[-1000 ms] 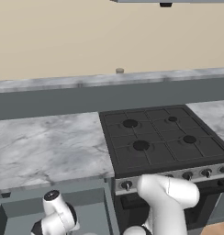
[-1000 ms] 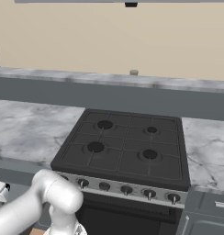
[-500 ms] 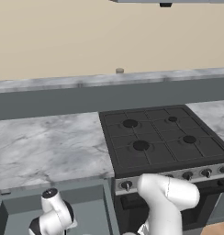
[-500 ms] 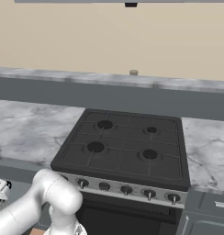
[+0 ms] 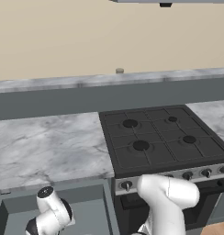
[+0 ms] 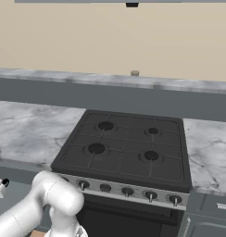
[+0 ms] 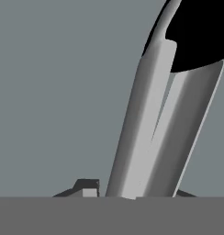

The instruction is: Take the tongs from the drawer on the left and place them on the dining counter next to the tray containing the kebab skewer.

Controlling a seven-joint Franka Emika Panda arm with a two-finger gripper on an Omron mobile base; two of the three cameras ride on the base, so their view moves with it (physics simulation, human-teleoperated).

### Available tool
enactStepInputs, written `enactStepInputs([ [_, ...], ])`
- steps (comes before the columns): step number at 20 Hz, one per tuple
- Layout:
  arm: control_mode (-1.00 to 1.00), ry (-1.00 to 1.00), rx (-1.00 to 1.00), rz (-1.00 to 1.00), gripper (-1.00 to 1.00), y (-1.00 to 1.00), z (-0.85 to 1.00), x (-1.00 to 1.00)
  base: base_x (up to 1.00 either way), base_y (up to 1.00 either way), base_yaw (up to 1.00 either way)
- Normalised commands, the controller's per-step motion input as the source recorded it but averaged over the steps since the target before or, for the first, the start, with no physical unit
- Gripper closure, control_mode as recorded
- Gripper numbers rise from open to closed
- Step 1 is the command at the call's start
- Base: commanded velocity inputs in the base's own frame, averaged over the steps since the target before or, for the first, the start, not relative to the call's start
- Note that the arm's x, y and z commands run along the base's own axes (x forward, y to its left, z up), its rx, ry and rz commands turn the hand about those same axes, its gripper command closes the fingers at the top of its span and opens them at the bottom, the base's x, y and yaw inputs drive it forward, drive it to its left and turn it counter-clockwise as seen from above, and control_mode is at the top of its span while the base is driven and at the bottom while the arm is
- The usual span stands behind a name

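My gripper (image 7: 132, 195) is down inside the open drawer (image 5: 93, 213), with the tongs (image 7: 155, 133) running up from between my finger tips (image 7: 88, 189), their two silvery arms side by side and the dark tip at the far end. My jaws sit close on either side of them; I cannot tell whether they are truly pinching. Plain grey drawer floor lies all round. Above and beyond my hand spreads the marbled counter (image 5: 45, 147), and to its right the black stove (image 5: 162, 137) with its knobs (image 6: 128, 190). Farther back runs the raised grey ledge (image 5: 109, 94), a small cap-like thing (image 5: 119, 70) on top.
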Motion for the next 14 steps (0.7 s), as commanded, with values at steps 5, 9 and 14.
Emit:
enactStepInputs([
  [5,-1.00,-0.15,0.00,0.00,1.00,0.00,0.74,-0.36,0.00,0.00,0.00],
  [9,-1.00,-0.10,0.00,0.00,1.00,-0.01,0.70,-0.20,0.00,0.00,0.00],
  [14,-1.00,-0.11,0.00,0.00,1.00,-0.02,0.88,-0.02,0.00,0.00,0.00],
])
